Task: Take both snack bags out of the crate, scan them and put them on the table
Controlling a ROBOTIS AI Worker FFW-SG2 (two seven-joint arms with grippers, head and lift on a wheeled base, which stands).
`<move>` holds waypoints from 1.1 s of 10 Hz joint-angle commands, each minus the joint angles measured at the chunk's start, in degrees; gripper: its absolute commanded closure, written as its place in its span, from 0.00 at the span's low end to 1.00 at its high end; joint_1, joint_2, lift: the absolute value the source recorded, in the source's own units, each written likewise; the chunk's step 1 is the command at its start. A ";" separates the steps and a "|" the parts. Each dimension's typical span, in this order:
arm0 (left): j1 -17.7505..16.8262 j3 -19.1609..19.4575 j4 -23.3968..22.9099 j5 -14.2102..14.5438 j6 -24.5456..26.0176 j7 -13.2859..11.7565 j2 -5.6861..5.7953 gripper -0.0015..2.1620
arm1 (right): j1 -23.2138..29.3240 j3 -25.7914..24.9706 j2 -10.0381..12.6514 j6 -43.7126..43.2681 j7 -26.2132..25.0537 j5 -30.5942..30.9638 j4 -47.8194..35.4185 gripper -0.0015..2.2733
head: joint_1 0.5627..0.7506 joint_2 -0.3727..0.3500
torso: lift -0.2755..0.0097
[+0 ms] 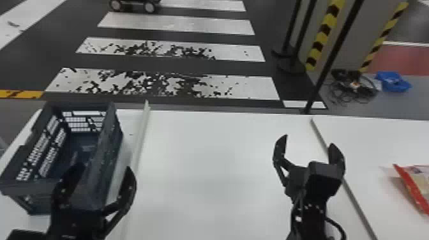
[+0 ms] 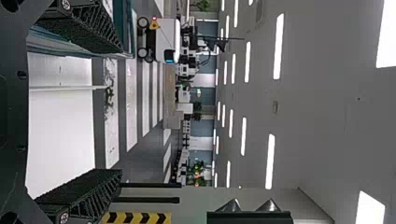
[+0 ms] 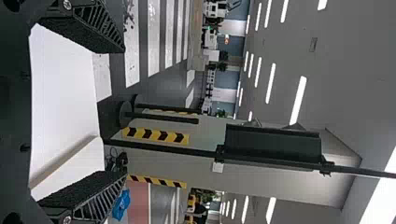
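Snack bag (image 1: 417, 185) lies on the table (image 1: 210, 159), well apart from the crate (image 1: 28, 187)

Well right of the crate (image 1: 27, 187), the head view's edge cuts off a red-edged snack bag (image 1: 417, 189). The left gripper (image 1: 103, 168) hides part of the crate's near end.

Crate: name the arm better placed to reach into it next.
Probably the left: the left gripper hangs by the crate, jaws open, while the right gripper is farther off, nearer the snack bag.
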 commanded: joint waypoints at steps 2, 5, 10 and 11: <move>0.35 -0.10 -0.23 -0.01 1.86 0.86 -0.09 0.04 | 3.47 3.90 -0.75 -3.88 -1.45 0.73 1.62 0.03 | 0.70 0.49 | 0.65; 0.35 -0.98 -0.23 -0.19 2.74 1.47 -0.18 0.04 | 5.49 7.15 -2.78 -7.93 -5.05 0.90 2.68 0.03 | 0.70 0.53 | 0.65; 0.00 -1.68 -0.41 -0.71 3.79 1.56 -0.18 0.04 | 6.19 9.08 -3.92 -8.10 -5.49 0.64 3.56 0.03 | 0.70 0.55 | 0.65; -0.09 -1.68 -0.32 -0.71 3.79 1.56 -0.27 0.04 | 6.19 9.08 -3.92 -8.10 -5.93 0.64 3.56 0.03 | 0.70 0.56 | 0.65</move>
